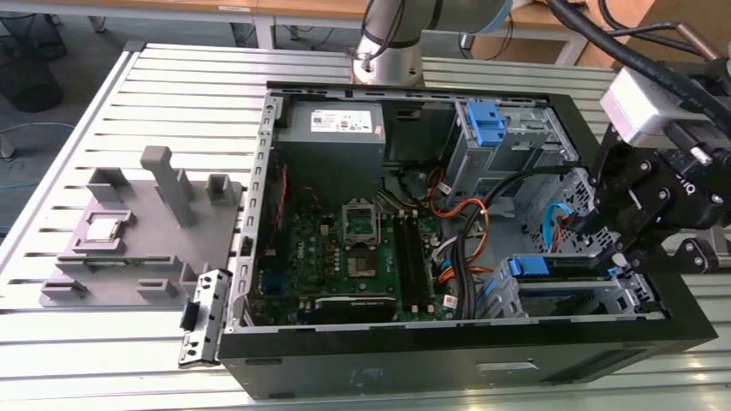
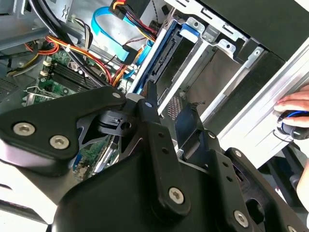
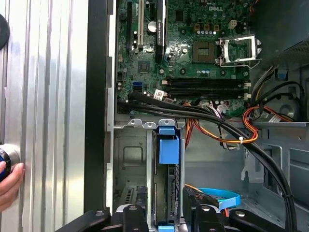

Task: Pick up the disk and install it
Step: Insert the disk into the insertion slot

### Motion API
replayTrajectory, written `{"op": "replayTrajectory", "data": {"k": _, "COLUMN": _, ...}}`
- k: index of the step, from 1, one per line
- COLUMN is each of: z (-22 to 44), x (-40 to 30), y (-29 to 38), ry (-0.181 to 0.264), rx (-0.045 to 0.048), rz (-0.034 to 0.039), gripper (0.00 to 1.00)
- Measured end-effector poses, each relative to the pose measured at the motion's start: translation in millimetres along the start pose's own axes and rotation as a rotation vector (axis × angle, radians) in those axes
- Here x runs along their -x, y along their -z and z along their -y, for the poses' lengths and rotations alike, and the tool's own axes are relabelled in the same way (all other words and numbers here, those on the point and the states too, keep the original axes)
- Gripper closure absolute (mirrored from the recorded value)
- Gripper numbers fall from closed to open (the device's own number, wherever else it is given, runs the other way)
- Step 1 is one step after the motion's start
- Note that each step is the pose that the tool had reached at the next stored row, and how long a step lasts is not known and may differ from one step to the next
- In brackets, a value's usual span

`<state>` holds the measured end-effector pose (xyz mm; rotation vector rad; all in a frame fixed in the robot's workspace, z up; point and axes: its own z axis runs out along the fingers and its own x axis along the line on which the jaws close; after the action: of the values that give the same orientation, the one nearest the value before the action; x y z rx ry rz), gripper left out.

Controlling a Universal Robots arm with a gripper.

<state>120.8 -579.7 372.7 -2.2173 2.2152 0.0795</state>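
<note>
While hovering with fingers [image 3: 134,216] of the gripper [image 3: 164,217] spread and clamped on nothing, straddles the disk [image 3: 167,191], a gap showing on either side. Seated on edge in the drive cage [image 3: 130,154], at the exterior view's right of the computer case [image 1: 400,360], blue tab [image 3: 169,151] exposed. Probably dense, rigid and shock-sensitive, with smooth metal faces. Best pinched across the 2 flat sides, clear of the connector end and the nearby cables [image 3: 231,137].

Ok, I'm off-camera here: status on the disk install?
Gripper close over the disk. Disk sitting in the drive bay, blue tab showing. Black cables pass beside the bay; a hand at the table edge.
</note>
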Motion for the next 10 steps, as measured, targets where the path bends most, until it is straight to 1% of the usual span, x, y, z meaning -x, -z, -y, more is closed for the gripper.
{"op": "replayTrajectory", "data": {"k": 4, "z": -2.8, "x": 0.5, "y": -4.5, "ry": 0.007, "rx": -0.0088, "rz": -0.0002, "gripper": 0.58}}
{"op": "replayTrajectory", "data": {"k": 8, "z": -6.1, "x": 3.4, "y": -7.6, "ry": 0.007, "rx": -0.0126, "rz": -0.0003, "gripper": 0.58}}
{"op": "replayTrajectory", "data": {"k": 10, "z": -6.9, "x": 4.8, "y": -10.5, "ry": 0.007, "rx": -0.0145, "rz": -0.0002, "gripper": 0.58}}
